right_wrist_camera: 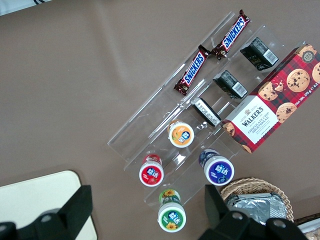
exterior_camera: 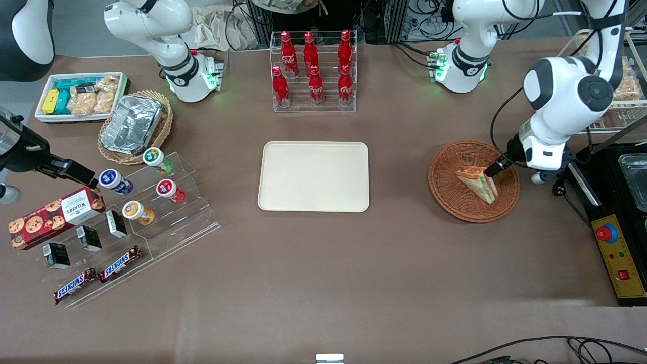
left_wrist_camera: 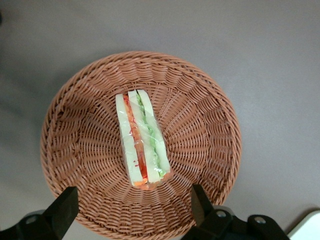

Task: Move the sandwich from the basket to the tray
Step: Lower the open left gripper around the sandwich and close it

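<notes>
Claw point(left_wrist_camera: 132, 212) is hanging wide open, empty, over the basket point(left_wrist_camera: 200, 115); the wrapped sandwich point(left_wrist_camera: 141, 140) is lying inside, striped edge up.

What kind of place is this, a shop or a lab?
Probably a robot lab staged as a snack counter: cola bottles in a clear rack, an emergency-stop box, and the left gripper, fingers open, over a sandwich in its basket.
</notes>
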Robot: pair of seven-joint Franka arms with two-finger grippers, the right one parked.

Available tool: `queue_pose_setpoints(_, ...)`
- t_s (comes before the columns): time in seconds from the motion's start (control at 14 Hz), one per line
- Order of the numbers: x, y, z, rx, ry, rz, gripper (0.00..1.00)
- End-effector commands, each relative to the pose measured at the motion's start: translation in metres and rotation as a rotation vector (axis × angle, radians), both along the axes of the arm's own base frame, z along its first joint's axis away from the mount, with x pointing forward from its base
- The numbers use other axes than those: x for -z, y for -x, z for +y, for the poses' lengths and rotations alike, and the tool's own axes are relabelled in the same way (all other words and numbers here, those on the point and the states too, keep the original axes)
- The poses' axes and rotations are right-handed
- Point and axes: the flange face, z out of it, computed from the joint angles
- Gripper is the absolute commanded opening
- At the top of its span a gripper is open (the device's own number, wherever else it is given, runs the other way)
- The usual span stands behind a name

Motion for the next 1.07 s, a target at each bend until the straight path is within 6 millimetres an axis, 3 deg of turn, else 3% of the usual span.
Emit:
queue_pose_setpoints(0.0,0.017,0.002,-0.002,-0.052,0.008,-0.011,1.0)
queue_pose_setpoints(0.5,0.051,0.018,-0.006,-0.132,-0.001,-0.059,1.0)
queue_pose_setpoints(1.0,0.076,0.012,-0.009,-0.174,-0.001,-0.08,1.0)
